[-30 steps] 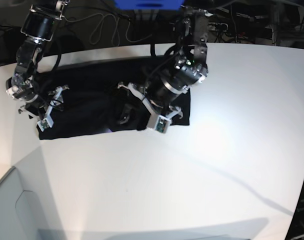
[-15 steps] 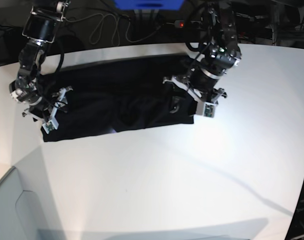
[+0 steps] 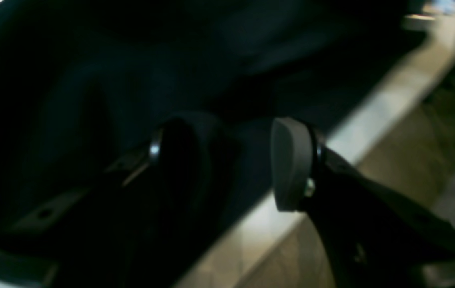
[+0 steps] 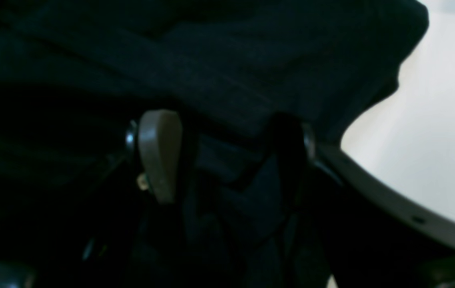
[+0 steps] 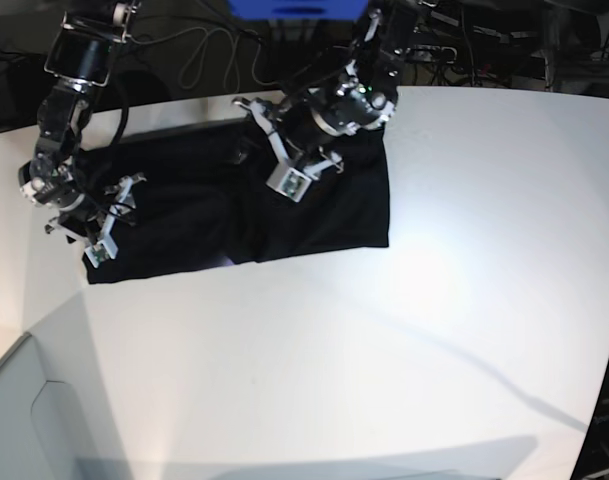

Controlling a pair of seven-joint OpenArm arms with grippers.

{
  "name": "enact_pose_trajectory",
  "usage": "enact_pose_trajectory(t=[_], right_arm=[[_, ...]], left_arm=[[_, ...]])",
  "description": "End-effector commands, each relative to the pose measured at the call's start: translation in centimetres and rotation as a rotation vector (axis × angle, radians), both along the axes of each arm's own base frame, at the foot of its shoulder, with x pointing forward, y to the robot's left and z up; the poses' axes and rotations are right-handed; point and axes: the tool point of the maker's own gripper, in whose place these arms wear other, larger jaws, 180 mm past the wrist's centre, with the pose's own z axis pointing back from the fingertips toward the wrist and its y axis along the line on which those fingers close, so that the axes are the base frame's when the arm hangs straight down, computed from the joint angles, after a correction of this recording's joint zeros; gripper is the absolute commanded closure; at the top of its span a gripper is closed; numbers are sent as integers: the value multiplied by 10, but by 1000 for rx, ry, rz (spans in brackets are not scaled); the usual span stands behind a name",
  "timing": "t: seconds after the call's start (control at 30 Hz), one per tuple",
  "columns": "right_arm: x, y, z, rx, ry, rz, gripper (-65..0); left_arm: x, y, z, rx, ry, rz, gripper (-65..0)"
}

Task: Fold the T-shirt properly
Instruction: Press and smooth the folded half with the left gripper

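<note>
Over the far edge of the tabletop [image 5: 464, 330], the left gripper [image 5: 274, 150] hangs above the black T-shirt [image 5: 314, 215] with its jaws spread; in the left wrist view the gripper [image 3: 227, 160] shows a clear gap between its pads [image 3: 287, 164], and no cloth is visibly pinched there, though the picture is dark and blurred. Toward the left edge of the tabletop as the base view shows it, the right gripper [image 5: 109, 215] sits low over the shirt's end, also released. Its own camera shows the gripper [image 4: 227, 156] with folds of dark cloth lying between and beneath the fingers [image 4: 159, 156]; whether they touch the cloth cannot be told.

Out from the grippers, the T-shirt lies as a long dark band along the far side of the tabletop, its long axis running side to side, parallel with the far edge. One end lies under the right gripper; the other ends squarely short of the tabletop's middle-right. No print shows. A lumpy crease sits near its middle.

Judging from this, the step in hand is taking fresh holds for the next fold. To do it well, each gripper should come down on an outer corner or hem, catching every layer. The two should then lift together and keep the band taut, so the crease does not deepen.
</note>
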Motion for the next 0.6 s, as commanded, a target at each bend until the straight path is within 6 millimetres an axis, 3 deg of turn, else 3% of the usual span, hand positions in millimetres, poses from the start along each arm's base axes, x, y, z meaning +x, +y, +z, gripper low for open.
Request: enact_pose_trajectory(t=[0.0,0.1,0.23,0.3,0.4,0.5,0.57], right_arm=[[-11,-7,-8,-50,64,21,-354],[-11,-7,-8,-50,64,21,-354],[-11,-7,-8,-50,64,21,-354],[-11,-7,-8,-50,64,21,-354],[-11,-6,-8,-48,64,21,-354],[-12,-5,-8,-47,64,21,-355],[-12,-6,-8,-47,64,20,-355]], left_arm=[[6,-14,24,-60,-63,-22,-322],[-4,-32,34,-87,-80,-77,-322],[4,-29,50,-101,-125,-60,-322],[14,-15,63,-101,-163,-12,-322],[25,24,70,-74,-187,105,-326],[40,63,68,-28,-203,214,-326],[45,77,65,-7,-203,253,-327]])
